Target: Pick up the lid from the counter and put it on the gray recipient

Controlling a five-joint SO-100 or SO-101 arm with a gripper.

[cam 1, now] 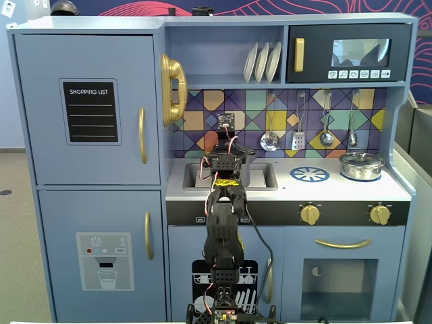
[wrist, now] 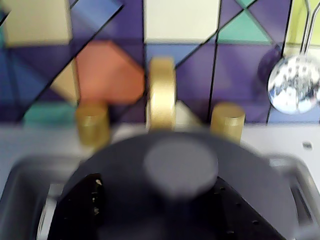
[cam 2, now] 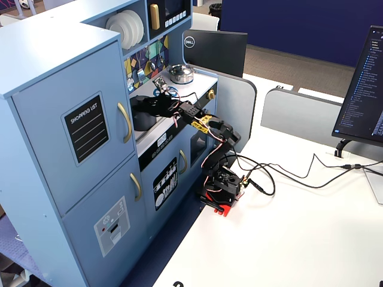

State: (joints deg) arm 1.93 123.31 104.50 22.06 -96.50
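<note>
In the wrist view the dark gray lid (wrist: 125, 170), blurred, fills the lower half, with its round knob (wrist: 181, 166) in the middle. My gripper (wrist: 180, 202) has a black jaw on each side of the knob and looks open around it. The lid sits over the sink (wrist: 20, 180), and the pot beneath is hidden there. In both fixed views the gray recipient (cam 1: 247, 172) (cam 2: 142, 119) stands in the sink, with my gripper (cam 1: 228, 160) (cam 2: 154, 103) at its top. Whether the lid touches the pot's rim is unclear.
A gold faucet (wrist: 162, 95) with two gold knobs (wrist: 92, 122) stands just behind the sink. Utensils hang on the tiled wall, a ladle (wrist: 293, 87) among them. A shiny silver pot (cam 1: 361, 165) sits on the right burner, beside a blue burner (cam 1: 309, 174).
</note>
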